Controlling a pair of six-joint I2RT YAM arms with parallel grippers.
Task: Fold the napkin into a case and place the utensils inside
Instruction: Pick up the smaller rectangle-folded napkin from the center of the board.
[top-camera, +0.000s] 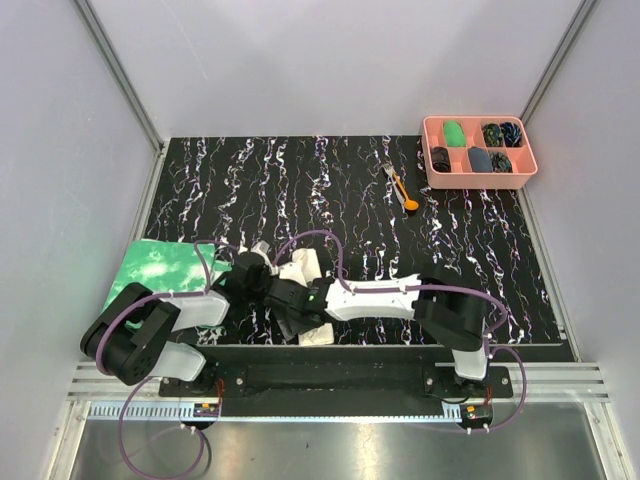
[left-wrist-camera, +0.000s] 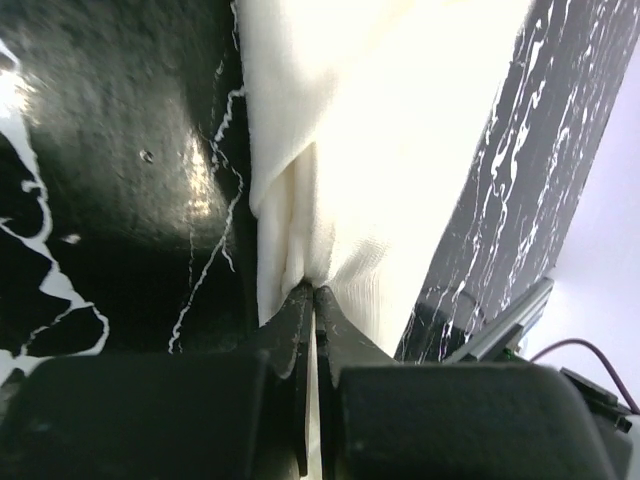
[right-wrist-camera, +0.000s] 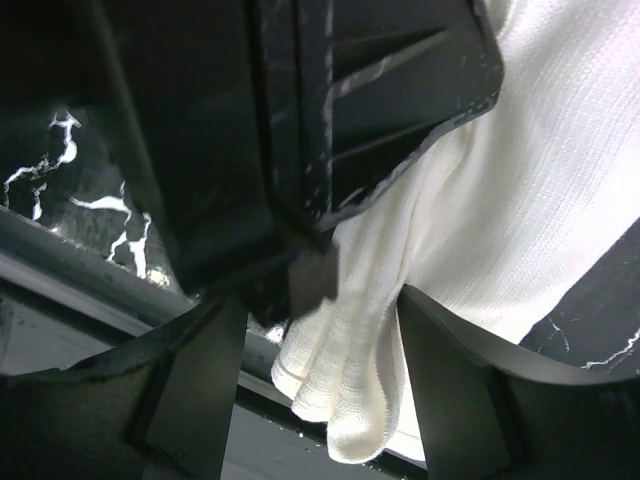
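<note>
Top view: napkin (top-camera: 303, 268) sits bunched at the near edge of the black mat (top-camera: 300, 190), between the two arm bases. Part of it shows again at the mat's front edge, under the right arm. Left gripper (top-camera: 262, 262) and right gripper (top-camera: 290, 300) meet right over it, crowded together. Green cloth (top-camera: 160, 270) lies just left of them, spilling over the mat's left edge. Fork (top-camera: 388, 170) and spoon (top-camera: 408, 203) lie together right of centre, near the pink tray (top-camera: 478, 150) in the far right corner and well apart from the napkin. The middle and far left of the mat are open.

Left wrist: left gripper (left-wrist-camera: 313, 292) has its fingers pressed together, pinching a folded ridge of the napkin (left-wrist-camera: 400, 150). Cloth fans away from the pinch; bare mat (left-wrist-camera: 120, 150) to its left.

Right wrist: right gripper (right-wrist-camera: 312, 320) has its fingers (right-wrist-camera: 450, 380) spread. The napkin's layered, rounded edge (right-wrist-camera: 340, 400) hangs between them, over the table's front rail (right-wrist-camera: 60, 270). I can't tell if either finger touches it. The left gripper's black body (right-wrist-camera: 330, 120) sits tight above.
</note>
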